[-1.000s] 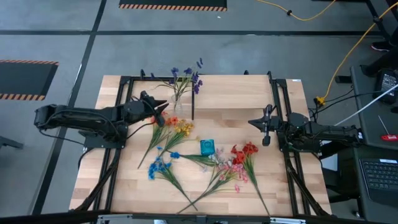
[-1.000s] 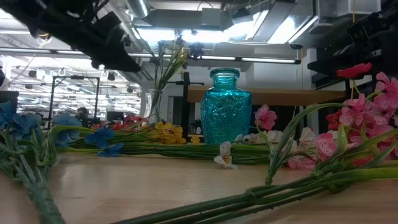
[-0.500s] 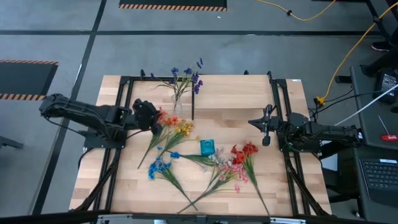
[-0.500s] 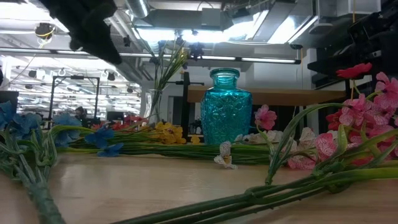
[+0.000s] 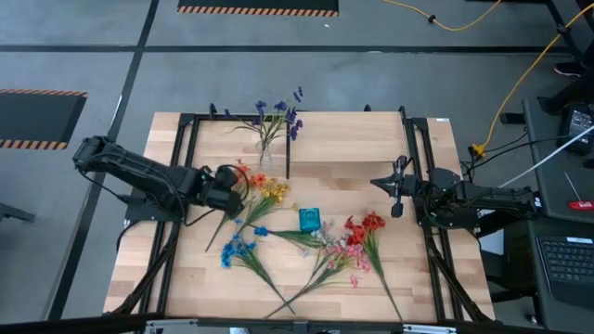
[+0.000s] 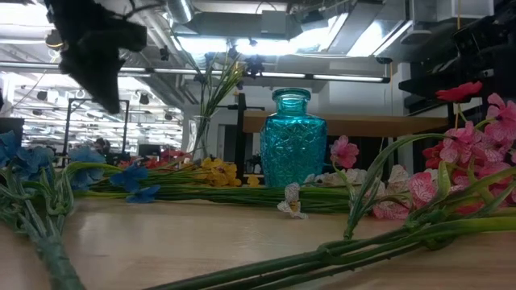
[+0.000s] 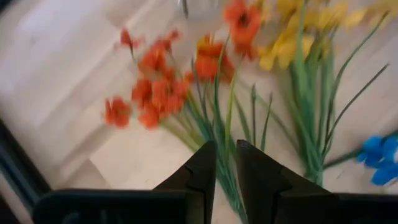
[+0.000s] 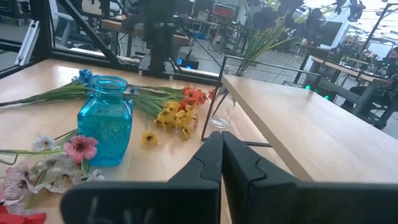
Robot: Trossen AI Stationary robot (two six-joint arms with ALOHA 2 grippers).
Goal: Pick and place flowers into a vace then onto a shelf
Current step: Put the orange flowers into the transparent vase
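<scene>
The left claw (image 5: 232, 188) hangs low over the orange flowers (image 5: 252, 181) toward the left edge of the worktop (image 5: 418, 269), its two dark fingers (image 7: 198, 175) drawn to a narrow gap with nothing between them, the green stalks running just beneath the tips. The job here looks like picking one bunch, and doing it well calls for a wider gap first, then a drop straight down so the fingers straddle the stalks below the blooms, not the petals. The yellow flowers (image 5: 275, 192) lie touching the orange ones, so a clean line between the two bunches matters. The clear vase (image 5: 267, 154) with purple flowers (image 5: 280, 113) stands near the far edge beside the shelf (image 5: 371, 139); the blue vase (image 5: 309, 220) sits mid-worktop among the pink and red flowers (image 5: 357, 237). The right claw (image 5: 397, 188) waits by the right edge, pressed shut and empty.
</scene>
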